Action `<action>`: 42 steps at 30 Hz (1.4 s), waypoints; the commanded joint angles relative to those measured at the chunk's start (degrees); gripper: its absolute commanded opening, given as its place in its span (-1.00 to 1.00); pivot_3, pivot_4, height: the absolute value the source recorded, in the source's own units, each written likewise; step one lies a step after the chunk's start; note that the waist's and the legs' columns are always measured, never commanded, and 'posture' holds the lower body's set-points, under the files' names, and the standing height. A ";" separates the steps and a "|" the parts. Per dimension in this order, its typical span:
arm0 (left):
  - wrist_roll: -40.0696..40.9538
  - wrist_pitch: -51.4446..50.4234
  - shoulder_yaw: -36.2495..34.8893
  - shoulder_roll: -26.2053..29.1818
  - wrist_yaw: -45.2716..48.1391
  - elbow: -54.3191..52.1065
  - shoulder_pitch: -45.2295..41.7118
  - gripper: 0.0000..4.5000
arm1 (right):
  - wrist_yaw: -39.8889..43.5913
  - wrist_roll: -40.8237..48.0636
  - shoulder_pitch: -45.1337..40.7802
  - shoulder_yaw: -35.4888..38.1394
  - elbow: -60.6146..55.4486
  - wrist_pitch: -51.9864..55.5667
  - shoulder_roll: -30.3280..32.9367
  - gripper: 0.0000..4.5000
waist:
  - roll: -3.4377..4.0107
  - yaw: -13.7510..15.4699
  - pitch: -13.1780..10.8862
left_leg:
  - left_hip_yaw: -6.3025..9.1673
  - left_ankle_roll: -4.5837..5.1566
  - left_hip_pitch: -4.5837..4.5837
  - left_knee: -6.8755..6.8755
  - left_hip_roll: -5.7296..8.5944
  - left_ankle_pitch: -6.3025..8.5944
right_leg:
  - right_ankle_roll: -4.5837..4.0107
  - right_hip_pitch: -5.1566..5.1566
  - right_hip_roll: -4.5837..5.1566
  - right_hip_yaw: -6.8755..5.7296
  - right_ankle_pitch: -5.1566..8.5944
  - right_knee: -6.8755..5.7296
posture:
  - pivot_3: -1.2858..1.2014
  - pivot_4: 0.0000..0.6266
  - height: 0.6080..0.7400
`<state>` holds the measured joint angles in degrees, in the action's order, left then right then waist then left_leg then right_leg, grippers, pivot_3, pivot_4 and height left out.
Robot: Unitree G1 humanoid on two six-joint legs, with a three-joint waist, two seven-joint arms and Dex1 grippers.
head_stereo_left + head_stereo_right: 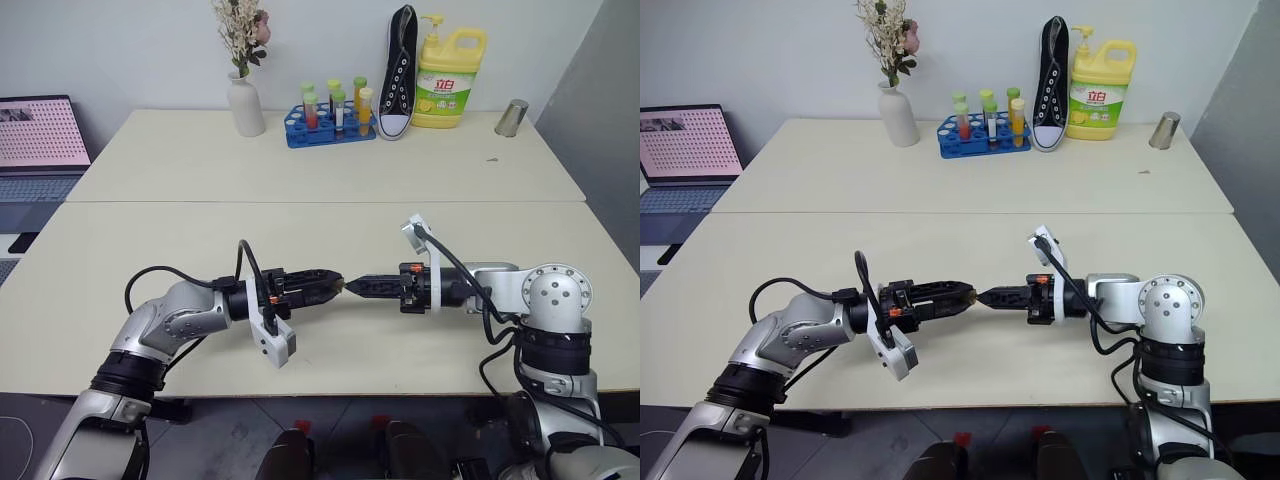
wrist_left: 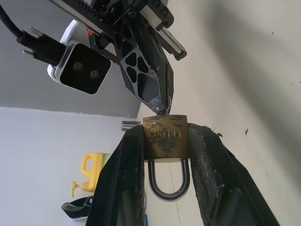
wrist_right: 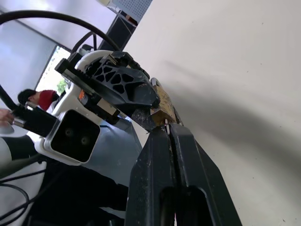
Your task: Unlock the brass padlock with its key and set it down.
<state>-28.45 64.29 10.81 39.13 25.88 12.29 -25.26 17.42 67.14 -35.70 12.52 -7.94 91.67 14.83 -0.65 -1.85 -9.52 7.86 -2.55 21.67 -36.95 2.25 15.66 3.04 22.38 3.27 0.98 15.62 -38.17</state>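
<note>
Both arms are held out level above the near cream-coloured table point(image 1: 330, 240), their tips meeting nose to nose over its front half. The left gripper point(image 2: 165, 141) has its two black fingers part-way apart and clamped on the small brass padlock point(image 2: 165, 136), one finger point(image 2: 124, 165) pressed against each side of the blocky yellow body. The thin silvery shackle point(image 2: 168, 181) sits closed, looping back between the fingers toward the wrist, and the padlock's flat bottom face points out at the other arm.

The right gripper point(image 3: 168, 132) has its fingers pressed tight together, no gap between them. Its tip touches the padlock's bottom face. Whether a key is pinched there I cannot tell; nothing of it can be made out between the fingertips.

From the head view the padlock point(image 1: 342, 287) is only a yellow speck between the two tips, held in the air above the tabletop and not resting on it.

Around the padlock the table is bare on every side, with open surface toward the front edge and toward the seam where the far table joins. Well behind the padlock, along the far table's back edge, stand a white vase of dried flowers point(image 1: 244, 100), a blue rack of coloured tubes point(image 1: 330, 125), a black sneaker point(image 1: 398, 75) on end, a yellow detergent bottle point(image 1: 450, 80) and a small metal cup point(image 1: 512, 117). A laptop point(image 1: 40, 140) sits off to the padlock's far left.
</note>
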 commanded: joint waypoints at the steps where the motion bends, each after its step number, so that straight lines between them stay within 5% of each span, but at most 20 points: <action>1: -1.30 0.02 0.65 0.17 -1.21 -1.06 -0.53 -0.57 | -3.43 6.34 -2.09 1.07 0.60 0.83 -1.49 -1.00 | 0.00 -0.01 0.00 | 0.00 0.00 0.01 0.00 0.01 0.00 | 0.00 0.00 0.00 0.00 0.00 0.00 | 0.03 -0.52 1.00; 10: -1.67 -0.24 1.56 0.93 -1.99 -1.59 0.12 -0.57 | -12.40 13.82 -2.57 1.89 4.25 0.77 -2.47 -1.00 | 0.01 -0.13 0.00 | -0.02 0.01 0.01 0.00 0.00 0.00 | 0.00 0.03 0.00 0.01 0.00 -0.04 | 0.03 -0.52 1.00; 16: -0.31 -0.79 1.75 0.90 -1.92 -1.11 -0.12 -0.57 | -10.23 13.52 -2.65 -1.10 -0.47 -1.57 -1.13 -1.00 | 0.02 -0.14 -0.01 | -0.02 0.01 0.02 0.00 0.00 0.00 | 0.00 0.04 0.00 0.01 0.00 -0.04 | 0.03 -0.52 1.00; 26: 1.69 -2.85 2.53 0.82 -1.93 -2.01 0.48 -0.57 | 13.51 -13.50 2.56 -19.44 -15.05 -26.91 17.71 0.55 | 0.06 -0.14 -0.03 | 0.01 0.01 0.09 -0.02 0.01 0.00 | 0.02 0.07 0.00 -0.04 0.01 0.04 | 0.03 -0.52 1.00; 42: 2.85 -3.42 3.56 0.30 -2.03 -2.40 0.07 -0.57 | 15.56 -19.75 5.79 -21.50 -14.13 -31.84 11.69 0.57 | 0.06 -0.02 -0.03 | 0.01 0.00 0.08 -0.02 -0.01 0.00 | 0.01 0.07 -0.01 -0.03 0.01 0.03 | 0.03 -0.52 1.00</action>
<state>-27.37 60.56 14.40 39.63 24.43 11.74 -24.61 32.49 48.05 -29.78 -9.09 -21.62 61.01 26.78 -0.58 -1.87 -9.55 7.88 -2.55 21.75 -36.96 2.23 15.65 3.05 22.45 3.26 0.95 15.62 -38.14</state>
